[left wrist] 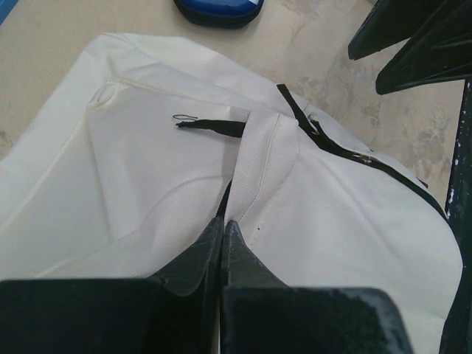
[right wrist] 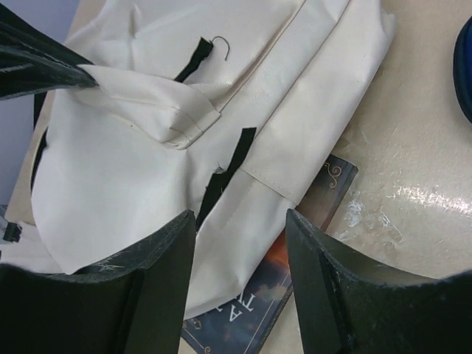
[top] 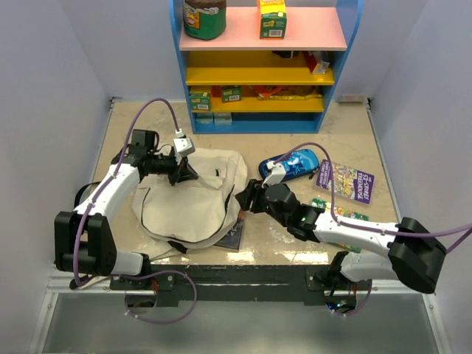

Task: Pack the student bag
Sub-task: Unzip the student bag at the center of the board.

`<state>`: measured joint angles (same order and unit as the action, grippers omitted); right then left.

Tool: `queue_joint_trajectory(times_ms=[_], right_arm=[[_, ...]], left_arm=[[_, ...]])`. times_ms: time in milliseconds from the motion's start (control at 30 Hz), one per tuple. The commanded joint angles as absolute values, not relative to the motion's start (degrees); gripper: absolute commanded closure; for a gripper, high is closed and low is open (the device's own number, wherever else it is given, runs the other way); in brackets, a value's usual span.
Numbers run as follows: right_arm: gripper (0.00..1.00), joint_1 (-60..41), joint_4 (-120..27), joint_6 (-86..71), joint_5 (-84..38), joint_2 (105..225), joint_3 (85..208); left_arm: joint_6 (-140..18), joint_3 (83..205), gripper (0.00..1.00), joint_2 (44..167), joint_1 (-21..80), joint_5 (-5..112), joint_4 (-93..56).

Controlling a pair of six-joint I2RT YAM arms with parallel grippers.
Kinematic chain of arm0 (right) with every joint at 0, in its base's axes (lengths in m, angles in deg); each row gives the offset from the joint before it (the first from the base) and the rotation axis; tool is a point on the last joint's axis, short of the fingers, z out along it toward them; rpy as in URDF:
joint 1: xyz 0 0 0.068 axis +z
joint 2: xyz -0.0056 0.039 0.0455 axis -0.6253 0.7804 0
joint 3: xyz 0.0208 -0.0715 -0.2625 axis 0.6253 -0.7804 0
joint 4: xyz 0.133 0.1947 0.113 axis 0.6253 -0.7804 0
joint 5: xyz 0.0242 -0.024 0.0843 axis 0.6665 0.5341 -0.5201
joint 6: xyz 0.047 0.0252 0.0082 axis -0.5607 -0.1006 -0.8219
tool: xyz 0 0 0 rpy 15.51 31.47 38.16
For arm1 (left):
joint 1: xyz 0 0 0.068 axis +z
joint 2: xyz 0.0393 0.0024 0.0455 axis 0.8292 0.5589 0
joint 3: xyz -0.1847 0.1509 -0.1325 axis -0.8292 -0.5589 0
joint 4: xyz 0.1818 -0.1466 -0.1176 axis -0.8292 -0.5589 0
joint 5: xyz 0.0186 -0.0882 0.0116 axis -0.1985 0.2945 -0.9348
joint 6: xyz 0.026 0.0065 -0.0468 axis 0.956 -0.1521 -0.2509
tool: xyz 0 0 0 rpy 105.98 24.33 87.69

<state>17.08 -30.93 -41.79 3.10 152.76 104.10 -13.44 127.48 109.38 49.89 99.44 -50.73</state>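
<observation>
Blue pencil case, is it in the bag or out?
Out. The blue oval pencil case lies on the beige table, beside the cream canvas backpack.

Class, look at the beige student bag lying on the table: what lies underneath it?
A dark-covered book pokes out from under the near edge of the student bag. Only a strip with pale lettering shows. The canvas covers the rest, so its title cannot be read.

left fingers (left wrist: 198,259) clamped, right fingers (right wrist: 151,269) spread
</observation>
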Motion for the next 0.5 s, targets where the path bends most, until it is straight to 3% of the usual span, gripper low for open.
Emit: queue_joint_trajectory(times_ms=[0,200,467], right_arm=[[0.47,16.75,-25.51,-39.95,-1.37,155.0,105.76],[0.62,16.75,-21.47,-39.69,-4.97,157.81,106.64],[0.57,16.75,-18.56,-39.25,-6.12,161.24,107.08]], left_arm=[[-11.97,128.01,1.0,107.2,49.78,102.27,-49.14],[-11.97,127.48,1.0,107.28,49.69,102.36,-48.7],[-12.05,127.3,1.0,107.37,49.78,102.44,-48.7]])
